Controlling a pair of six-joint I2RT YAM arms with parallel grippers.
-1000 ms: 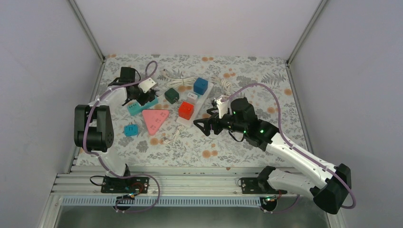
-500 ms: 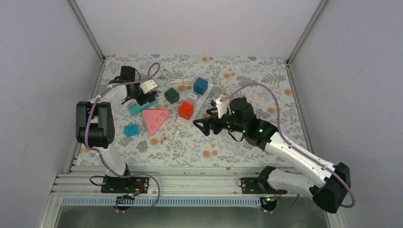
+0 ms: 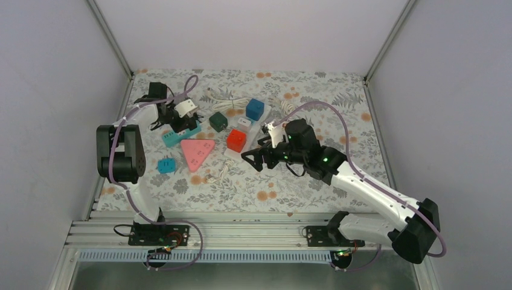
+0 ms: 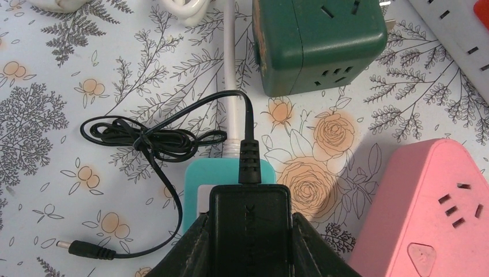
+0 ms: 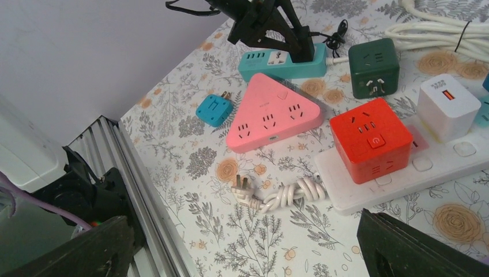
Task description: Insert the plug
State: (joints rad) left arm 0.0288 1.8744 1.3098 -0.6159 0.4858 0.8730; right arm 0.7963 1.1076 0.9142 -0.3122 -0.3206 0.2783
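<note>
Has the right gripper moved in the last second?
Yes, the right gripper has shifted slightly left, toward the pink power strip.

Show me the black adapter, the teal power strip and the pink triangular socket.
black adapter [image 4: 249, 216]: left wrist view, top face.
teal power strip [image 5: 271, 70]: right wrist view, near side.
pink triangular socket [image 5: 271, 112]: right wrist view, top face.

A black power adapter [image 4: 249, 219] is seen upright over one end of the teal power strip [image 4: 193, 176], which lies flat at the far left. Its thin cord [image 4: 151, 140] is bundled alongside, with the barrel connector [image 4: 78, 249] left lying loose.
</note>
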